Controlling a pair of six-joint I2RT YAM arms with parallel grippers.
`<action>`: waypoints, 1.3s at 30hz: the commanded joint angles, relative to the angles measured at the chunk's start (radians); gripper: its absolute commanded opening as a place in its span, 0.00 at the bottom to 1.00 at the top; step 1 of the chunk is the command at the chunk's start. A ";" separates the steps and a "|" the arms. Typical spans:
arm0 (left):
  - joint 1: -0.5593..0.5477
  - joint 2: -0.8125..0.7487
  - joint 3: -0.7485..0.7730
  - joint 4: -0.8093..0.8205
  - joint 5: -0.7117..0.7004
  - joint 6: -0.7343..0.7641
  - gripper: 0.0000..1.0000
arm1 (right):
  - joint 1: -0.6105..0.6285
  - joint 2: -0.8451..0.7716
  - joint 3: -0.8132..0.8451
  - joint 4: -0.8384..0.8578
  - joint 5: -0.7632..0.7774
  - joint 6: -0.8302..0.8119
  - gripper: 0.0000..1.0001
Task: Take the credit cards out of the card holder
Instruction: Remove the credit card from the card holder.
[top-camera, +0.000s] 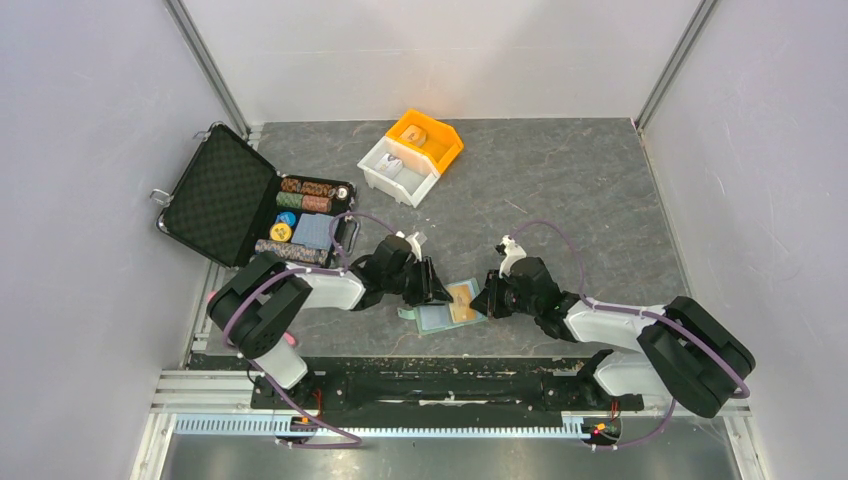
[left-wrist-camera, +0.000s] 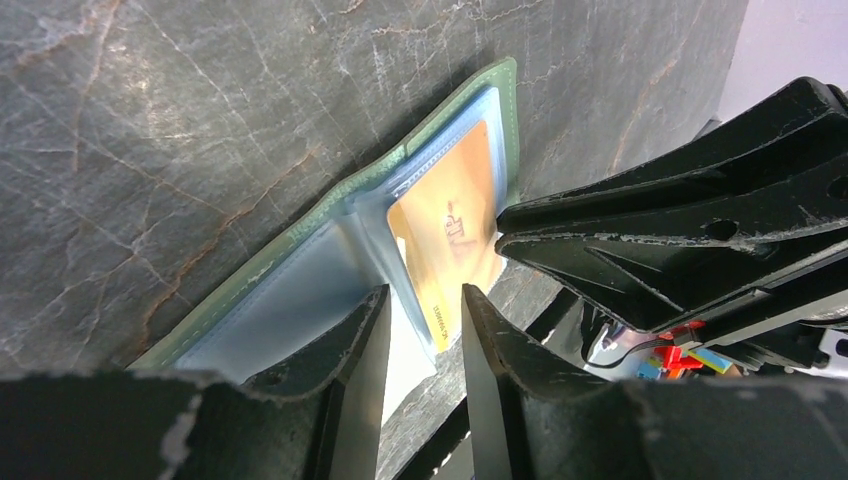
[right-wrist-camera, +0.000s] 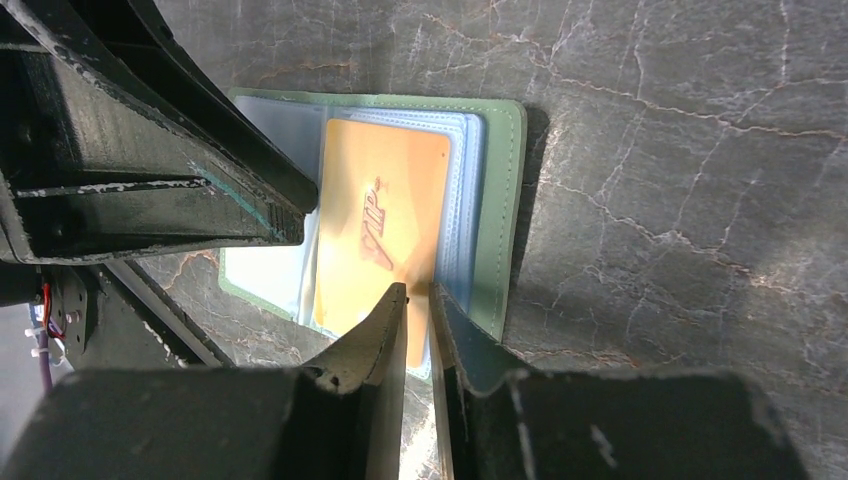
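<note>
Card holder (right-wrist-camera: 505, 200) lies open, flat on grey table (top-camera: 560, 190) near front edge, between both grippers. Orange card (right-wrist-camera: 380, 220) sits in clear pocket of one panel, near end poking out of pocket. Other panel pale blue under plastic; card there or not, cannot tell.
Right gripper (right-wrist-camera: 415, 292): jaws a narrow slit apart, orange card's near edge in slit; pinched or not, cannot tell.
Left gripper (left-wrist-camera: 425, 292): jaws apart, tips at holder's fold, gripping nothing.

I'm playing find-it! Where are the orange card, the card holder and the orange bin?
orange card (right-wrist-camera: 385, 200): right wrist view, middle of its face.
card holder (right-wrist-camera: 503, 210): right wrist view, its green right edge.
orange bin (top-camera: 452, 152): top external view, its right wall.
</note>
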 joint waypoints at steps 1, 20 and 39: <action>-0.013 0.024 -0.018 0.064 -0.009 -0.045 0.39 | 0.000 -0.001 -0.028 -0.041 -0.019 0.009 0.16; -0.022 0.023 -0.029 0.137 0.025 -0.086 0.31 | 0.000 -0.006 -0.037 -0.037 -0.016 0.021 0.16; -0.026 0.012 -0.039 0.188 0.051 -0.096 0.18 | 0.000 -0.013 -0.040 -0.038 -0.009 0.028 0.16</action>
